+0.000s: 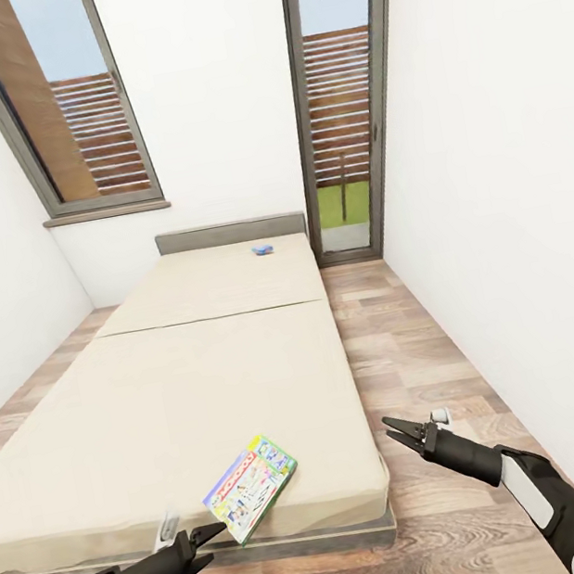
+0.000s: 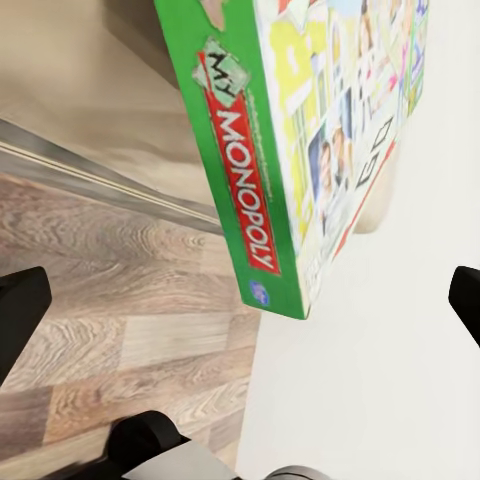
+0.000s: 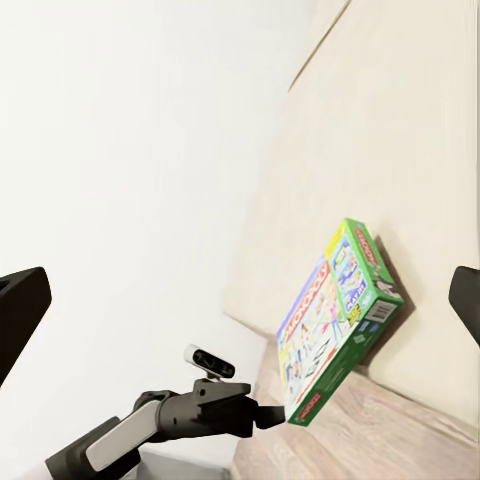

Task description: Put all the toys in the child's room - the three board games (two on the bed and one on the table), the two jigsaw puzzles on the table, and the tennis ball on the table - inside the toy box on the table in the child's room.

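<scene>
Two board games lie on the bed (image 1: 155, 395), and no bin shows here. The Monopoly box (image 1: 252, 486) rests flat at the near edge, close to the near right corner, with one corner jutting just past the edge. The small blue game (image 1: 264, 250) sits far off near the headboard (image 1: 230, 233), toward the right side. The left gripper (image 1: 212, 531) hovers just short of the Monopoly box's near corner, apart from it and holding nothing; in its wrist view its two fingers (image 2: 20, 310) stand wide apart. The right gripper (image 1: 396, 433) hangs over the floor (image 1: 402, 351) beside the bed's right edge, its jaws parted and empty, its fingertips (image 3: 22, 300) spread at the frame's sides.
</scene>
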You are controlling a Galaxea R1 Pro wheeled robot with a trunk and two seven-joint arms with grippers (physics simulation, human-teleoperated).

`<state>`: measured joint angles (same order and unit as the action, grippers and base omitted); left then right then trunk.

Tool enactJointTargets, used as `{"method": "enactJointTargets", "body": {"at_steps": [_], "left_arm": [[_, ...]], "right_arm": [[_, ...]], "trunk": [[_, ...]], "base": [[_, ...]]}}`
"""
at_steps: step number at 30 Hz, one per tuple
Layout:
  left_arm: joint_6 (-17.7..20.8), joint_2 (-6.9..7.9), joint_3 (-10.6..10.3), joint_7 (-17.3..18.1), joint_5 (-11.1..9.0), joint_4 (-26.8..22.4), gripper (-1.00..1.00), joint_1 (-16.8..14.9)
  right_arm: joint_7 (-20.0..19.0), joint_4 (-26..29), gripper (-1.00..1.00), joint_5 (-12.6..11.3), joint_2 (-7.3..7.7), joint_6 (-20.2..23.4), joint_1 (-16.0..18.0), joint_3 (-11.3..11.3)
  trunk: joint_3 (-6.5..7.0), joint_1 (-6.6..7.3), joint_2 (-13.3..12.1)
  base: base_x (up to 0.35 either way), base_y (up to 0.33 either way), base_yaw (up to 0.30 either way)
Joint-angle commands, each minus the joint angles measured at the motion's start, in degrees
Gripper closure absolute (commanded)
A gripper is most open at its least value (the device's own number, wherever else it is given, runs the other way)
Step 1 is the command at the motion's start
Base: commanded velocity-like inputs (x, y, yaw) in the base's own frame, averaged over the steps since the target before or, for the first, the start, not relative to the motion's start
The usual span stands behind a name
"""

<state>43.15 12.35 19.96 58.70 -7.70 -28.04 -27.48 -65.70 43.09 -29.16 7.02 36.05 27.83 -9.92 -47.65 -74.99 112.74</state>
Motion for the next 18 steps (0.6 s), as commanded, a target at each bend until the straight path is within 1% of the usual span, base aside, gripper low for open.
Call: {"method": "enactJointTargets", "body": {"at_steps": [1,10,18], "left_arm": [[0.4,-0.01,0.1,0.1,-0.1,0.0,-1.0,0.0],[0.4,-0.02,0.1,-0.1,-0.1,0.0,-1.0,0.0],[0.4,-0.04,0.1,-0.2,-0.1,0.0,-1.0,0.0]], "right_arm": [[0.0,0.0,-1.0,-0.3,0.01,0.4,0.0,0.0],[0.0,0.0,-1.0,-0.3,0.01,0.4,0.0,0.0],[0.0,0.0,-1.0,-0.3,0.01,0.4,0.0,0.0]], "trunk": [[-0.05,0.01,0.0],[-0.05,0.01,0.0],[-0.05,0.01,0.0]], "base": [[0.0,-0.046,0.0],[0.001,-0.017,0.0],[0.061,-0.084,0.0]]}}
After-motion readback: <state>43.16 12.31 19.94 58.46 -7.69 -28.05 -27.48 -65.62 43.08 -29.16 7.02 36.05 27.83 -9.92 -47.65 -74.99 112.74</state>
